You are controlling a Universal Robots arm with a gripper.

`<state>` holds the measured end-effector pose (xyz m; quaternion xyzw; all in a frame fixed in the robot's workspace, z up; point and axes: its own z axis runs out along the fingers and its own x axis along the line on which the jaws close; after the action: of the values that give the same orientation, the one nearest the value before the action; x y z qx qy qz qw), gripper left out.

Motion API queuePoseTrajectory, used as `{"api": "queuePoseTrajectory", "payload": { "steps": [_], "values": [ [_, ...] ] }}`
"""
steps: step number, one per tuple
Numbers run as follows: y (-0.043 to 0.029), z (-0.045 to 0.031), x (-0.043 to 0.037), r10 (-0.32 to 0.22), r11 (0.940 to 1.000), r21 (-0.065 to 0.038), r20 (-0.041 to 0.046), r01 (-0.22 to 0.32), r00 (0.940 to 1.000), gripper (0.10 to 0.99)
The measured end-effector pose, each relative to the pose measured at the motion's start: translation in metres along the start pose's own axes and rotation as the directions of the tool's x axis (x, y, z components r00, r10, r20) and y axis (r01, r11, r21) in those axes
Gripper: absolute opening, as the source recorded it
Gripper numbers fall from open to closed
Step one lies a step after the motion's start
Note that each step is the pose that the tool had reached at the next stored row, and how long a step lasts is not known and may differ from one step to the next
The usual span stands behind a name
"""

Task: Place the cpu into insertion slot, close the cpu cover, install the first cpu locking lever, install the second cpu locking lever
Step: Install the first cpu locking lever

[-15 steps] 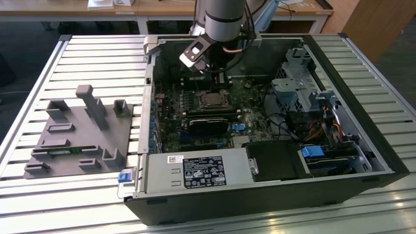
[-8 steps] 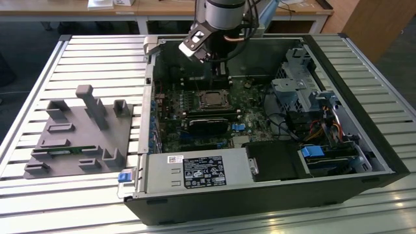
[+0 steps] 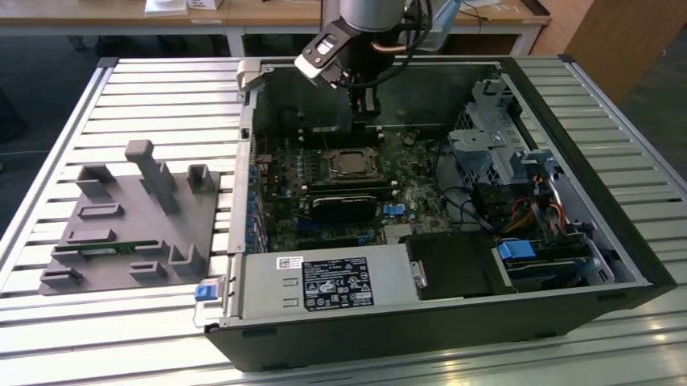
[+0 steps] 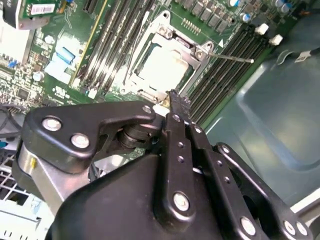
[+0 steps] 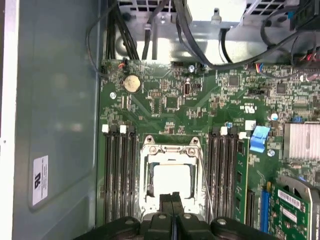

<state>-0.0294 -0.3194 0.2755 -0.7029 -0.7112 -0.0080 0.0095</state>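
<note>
Slatted metal table (image 3: 140, 96) bears one open computer case (image 3: 451, 330). On its green motherboard (image 5: 200, 110), one cpu (image 5: 172, 181), a pale silver-grey square, lies in the insertion slot (image 5: 148, 185), framed by one silver cpu cover (image 5: 150, 149). One gripper (image 5: 172, 200), fingers pressed together and empty, hovers near the cover's edge.

The pale silver square cpu (image 5: 172, 181) lies flat in the black-rimmed insertion slot (image 5: 148, 183), mid-board, with the silver cpu cover (image 5: 170, 149) lying flat around it.

Even bright room light; computer case (image 3: 451, 318) interior shadowed; cpu (image 4: 164, 67) glares white in second wrist view.
</note>
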Motion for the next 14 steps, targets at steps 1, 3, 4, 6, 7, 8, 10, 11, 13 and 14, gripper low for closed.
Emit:
{"api": "queuePoseTrajectory", "payload": {
  "steps": [1, 3, 4, 6, 7, 8, 10, 11, 13, 14],
  "values": [
    [0.0000, 0.0000, 0.0000, -0.005, 1.0000, 0.000, 0.0000, 0.005, 1.0000, 0.106],
    [0.0000, 0.0000, 0.0000, -0.033, 0.9995, 0.001, 0.0002, 0.033, 0.9995, 0.106],
    [0.0000, 0.0000, 0.0000, -0.050, 0.9987, 0.001, 0.0003, 0.050, 0.9987, 0.106],
    [0.0000, 0.0001, 0.0000, -0.082, 0.9966, 0.002, 0.0003, 0.082, 0.9966, 0.106],
    [0.0000, 0.0001, 0.0000, -0.094, 0.9955, 0.002, 0.0003, 0.094, 0.9955, 0.106],
    [0.0000, 0.0001, 0.0000, -0.105, 0.9944, 0.003, 0.0002, 0.105, 0.9944, 0.106],
    [0.0000, 0.0001, 0.0000, -0.123, 0.9924, 0.003, 0.0002, 0.123, 0.9924, 0.106],
    [0.0000, 0.0001, 0.0000, -0.131, 0.9914, 0.003, 0.0002, 0.131, 0.9914, 0.106],
    [0.0000, 0.0001, 0.0000, -0.148, 0.9890, 0.004, 0.0001, 0.148, 0.9891, 0.106],
    [0.0000, 0.0001, -0.0001, -0.157, 0.9876, 0.004, 0.0001, 0.157, 0.9877, 0.106]
  ]
}}
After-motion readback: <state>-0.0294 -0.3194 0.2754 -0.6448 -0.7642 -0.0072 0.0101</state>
